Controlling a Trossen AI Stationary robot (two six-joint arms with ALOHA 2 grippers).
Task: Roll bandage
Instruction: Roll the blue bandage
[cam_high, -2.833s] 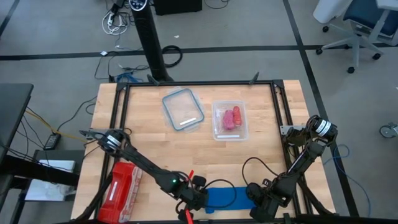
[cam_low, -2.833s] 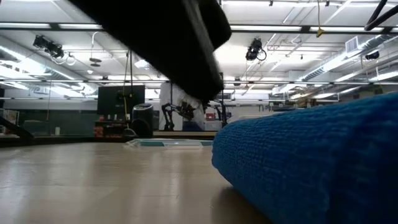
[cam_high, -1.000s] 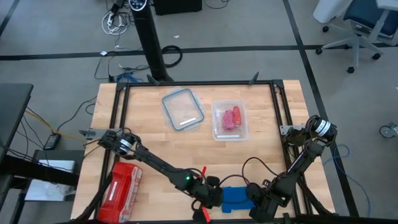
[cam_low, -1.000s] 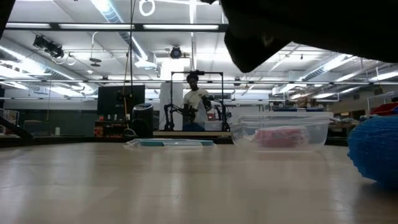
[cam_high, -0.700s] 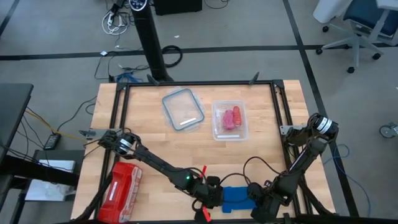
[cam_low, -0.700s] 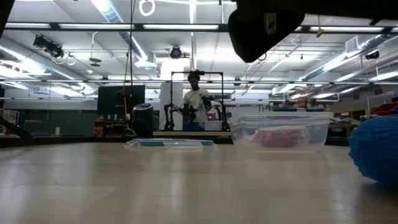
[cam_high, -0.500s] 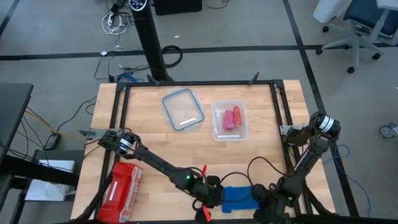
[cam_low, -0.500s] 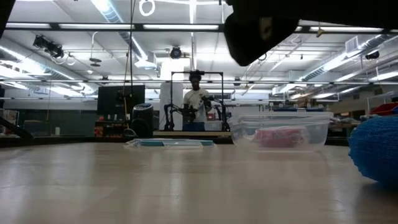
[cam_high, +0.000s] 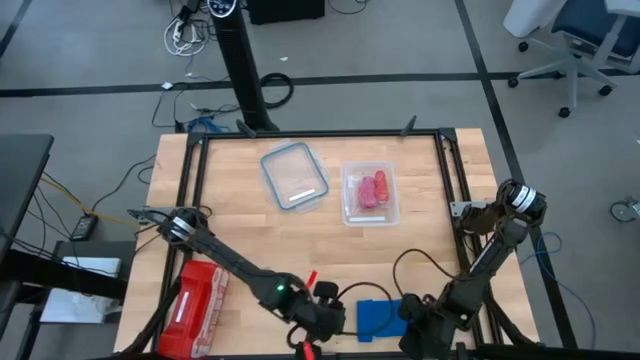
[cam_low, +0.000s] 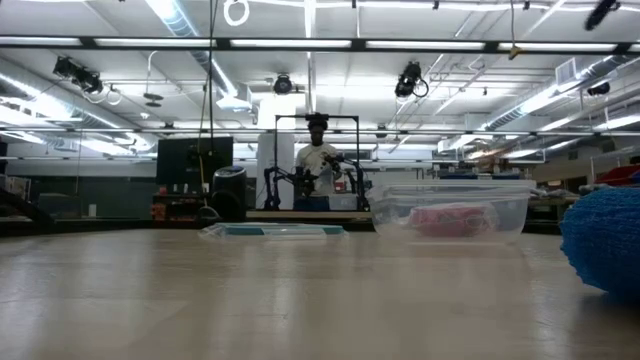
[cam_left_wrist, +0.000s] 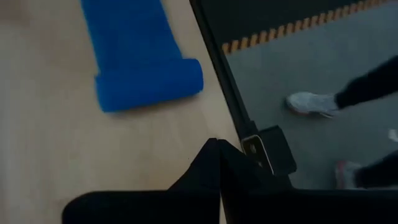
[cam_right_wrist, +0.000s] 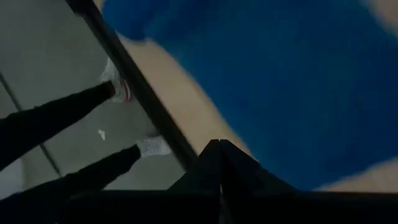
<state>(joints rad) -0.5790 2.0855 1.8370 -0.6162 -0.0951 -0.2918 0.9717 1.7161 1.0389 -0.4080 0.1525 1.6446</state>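
Lying partly rolled near the table's front edge between both closed, empty grippers, the bandage (cam_high: 378, 316) was judged soft, light and floppy, best pinched at its rolled end.

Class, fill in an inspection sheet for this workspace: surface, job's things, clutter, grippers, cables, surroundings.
Surface: wooden table in a black frame.
Job's things: blue bandage partly rolled, near the table's front edge.
Clutter: clear lid; clear container with pink-red rolls; red pack.
Grippers: left gripper shut, beside the bandage, apart from it; right gripper shut, at the bandage's other end.
Cables: black cable looping by the right arm.
Surroundings: person behind the table; office chair.
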